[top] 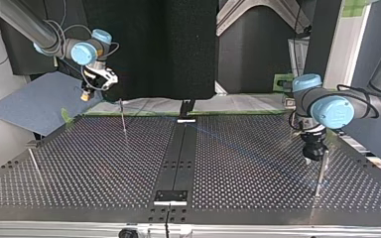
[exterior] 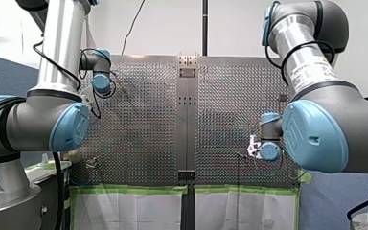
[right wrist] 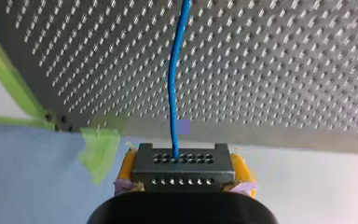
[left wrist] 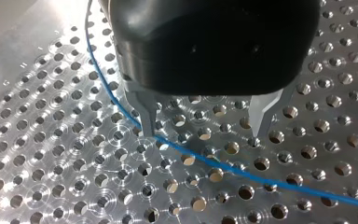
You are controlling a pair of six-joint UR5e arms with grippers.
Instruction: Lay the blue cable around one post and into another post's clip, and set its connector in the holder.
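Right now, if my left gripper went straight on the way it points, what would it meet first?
Probably the blue cable, crossing just ahead of the open jaws of the left gripper, close by one fingertip. The perforated table lies right beneath; depth is unclear, so a fingertip might touch it first.

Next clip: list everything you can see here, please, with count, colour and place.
table: one, silver, perforated, under both arms
strip: one, black, down the table's middle
tape: green, along the table's edge, front view
posts: three, thin metal, upright on the table, top view
connector: one, dark grey, clamped between yellow pads
cable: one, blue, lying on the table, running into the connector
left gripper: one, black, metal fingers open, over the cable
right gripper: one, yellow pads, shut on the connector
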